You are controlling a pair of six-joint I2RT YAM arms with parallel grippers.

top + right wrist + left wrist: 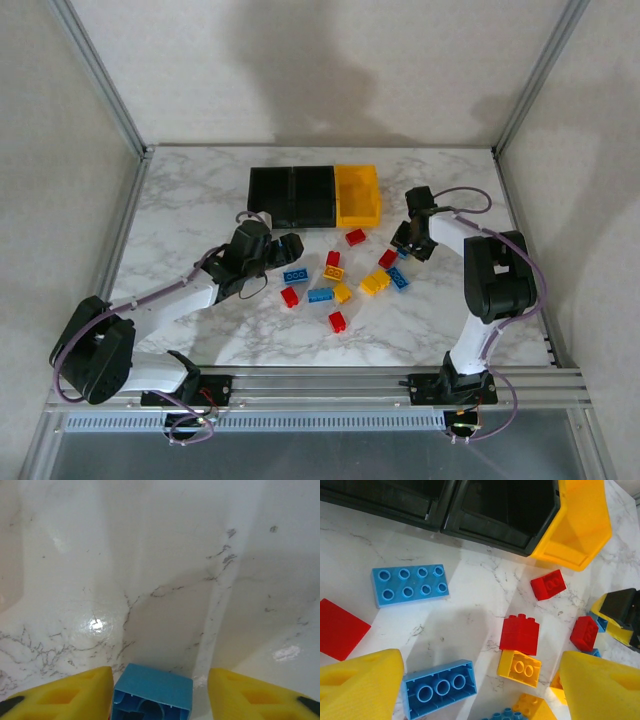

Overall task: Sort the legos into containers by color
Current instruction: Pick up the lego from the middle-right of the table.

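The containers stand in a row at the back: two black bins (290,195) (505,510) and a yellow bin (358,195) (580,525). Red, yellow and blue legos lie scattered on the marble in front of them. My left gripper (292,248) (480,695) hovers open over an upturned blue brick (439,687), a yellow brick (520,667) and a red brick (520,634). My right gripper (410,248) (160,700) is low on the table with a small blue brick (152,695) between its fingers. The brick touches the left finger (65,695); a gap shows at the right one.
A blue eight-stud brick (410,584) and a flat red brick (340,629) lie left of the left gripper. More red bricks (548,585) (583,632) lie toward the yellow bin. The frame posts (120,110) flank the table (190,190).
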